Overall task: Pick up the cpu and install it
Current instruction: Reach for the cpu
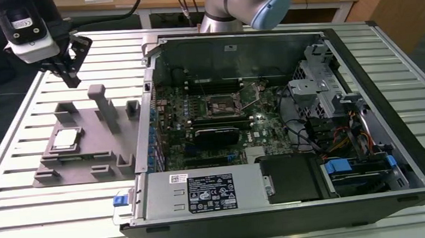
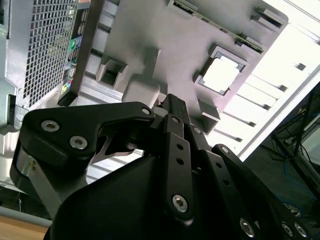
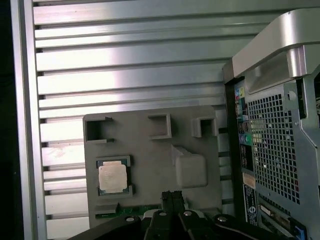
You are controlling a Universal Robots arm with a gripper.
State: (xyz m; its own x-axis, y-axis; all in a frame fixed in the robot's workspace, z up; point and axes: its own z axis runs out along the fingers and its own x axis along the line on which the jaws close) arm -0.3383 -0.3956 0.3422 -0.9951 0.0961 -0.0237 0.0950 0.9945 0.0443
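My black two-fingered pincer (image 1: 69, 72) hangs empty above the far end of the grey moulded plastic tray (image 1: 89, 128).
Its fingers are together, gripping nothing. The small square silver-topped cpu (image 1: 67, 138) lies flat in a tray recess on the slatted aluminium counter (image 1: 28, 216), below me and well apart. Being square, it has no long axis. Beyond, the open black computer case (image 1: 276, 224) carries a printed sticker (image 1: 210, 192), which I leave unread.

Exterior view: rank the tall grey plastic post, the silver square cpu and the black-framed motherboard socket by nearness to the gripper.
1. Tall grey plastic post, beside the gripper.
2. Silver square cpu, in the tray.
3. Black-framed motherboard socket, inside the case.
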